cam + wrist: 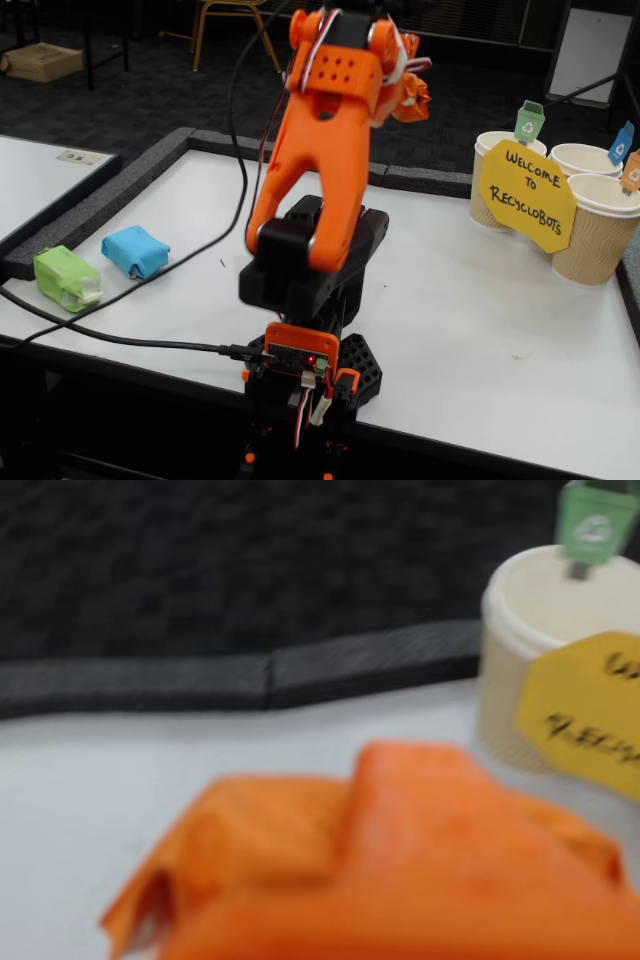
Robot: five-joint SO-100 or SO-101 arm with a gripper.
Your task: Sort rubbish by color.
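My gripper (405, 82) is raised high above the white table and is shut on the orange lump (413, 98), which hangs in the air left of the cups. In the wrist view the orange lump (400, 870) fills the lower part, blurred, and an orange finger shows in front of it. The light blue lump (135, 250) and the light green lump (67, 277) lie side by side on the table's left part, far from the gripper.
Three beige paper cups stand at the right: one with a green tag (530, 119) (545, 630), one with a blue tag (585, 160), one with an orange tag (600, 235). A yellow sign (527, 195) leans on them. A dark raised border (110, 195) edges the table. A black cable (120, 340) crosses the front left.
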